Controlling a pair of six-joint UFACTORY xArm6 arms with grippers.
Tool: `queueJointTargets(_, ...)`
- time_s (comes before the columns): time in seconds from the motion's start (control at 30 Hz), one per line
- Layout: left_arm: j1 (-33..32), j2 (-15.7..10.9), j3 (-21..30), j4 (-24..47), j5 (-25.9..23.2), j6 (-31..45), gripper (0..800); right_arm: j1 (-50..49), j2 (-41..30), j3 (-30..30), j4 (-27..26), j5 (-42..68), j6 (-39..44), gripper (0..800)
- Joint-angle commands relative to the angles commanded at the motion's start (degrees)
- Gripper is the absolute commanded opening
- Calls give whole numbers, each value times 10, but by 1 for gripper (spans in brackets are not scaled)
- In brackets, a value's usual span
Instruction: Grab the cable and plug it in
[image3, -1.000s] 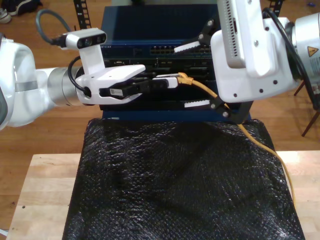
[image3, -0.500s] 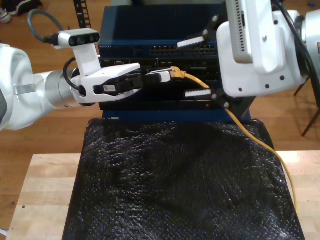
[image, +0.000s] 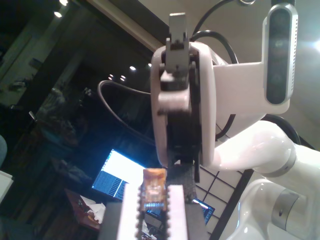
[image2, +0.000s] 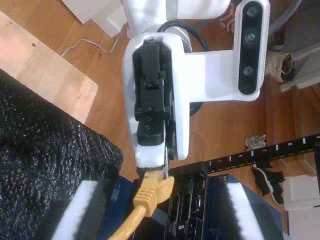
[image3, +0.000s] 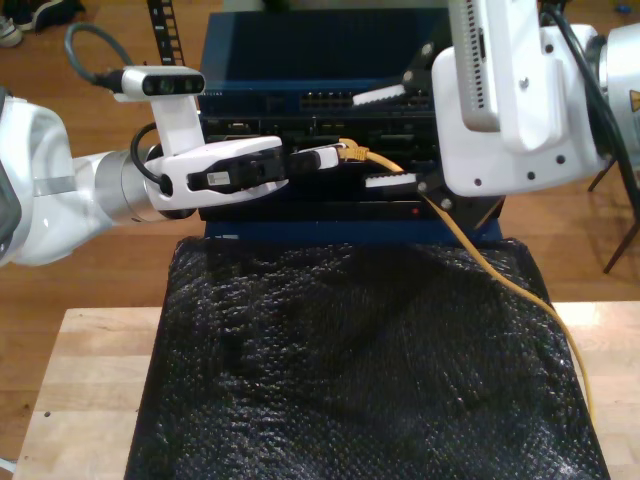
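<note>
The yellow cable runs from the table's edge on the exterior view's right up to the blue rack. My first gripper, coming from the exterior view's left, is shut on the cable's clear plug, just in front of the rack's face. The yellow boot sticks out beyond its fingertips. My second gripper, on the exterior view's right, is open. Its white pads stand on either side of the boot without touching it.
The blue network rack with a row of ports stands behind the table. A black bubble-textured mat covers the wooden table. The second arm's large white body hangs over the rack on the exterior view's right.
My first gripper has carried the plug slightly toward the exterior view's left and up. My second gripper's fingers have drawn closer together around the cable near the boot.
</note>
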Motion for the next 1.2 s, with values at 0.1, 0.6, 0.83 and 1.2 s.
queueJointTargets(0.1, 0, 0, 0, 0, 2, 0, 26, 4, 0, 1, 0, -8, 0, 500)
queueJointTargets(0.6, 0, 0, 0, 1, 11, -7, 26, 20, 0, 13, -6, -36, -1, 415)
queueJointTargets(0.83, 0, 0, 0, 1, 11, -8, 26, 26, 0, 16, -6, -37, -1, 317)
queueJointTargets(1.2, 0, 0, 0, 1, 11, -9, 26, 26, 0, 16, -6, -37, -1, 245)
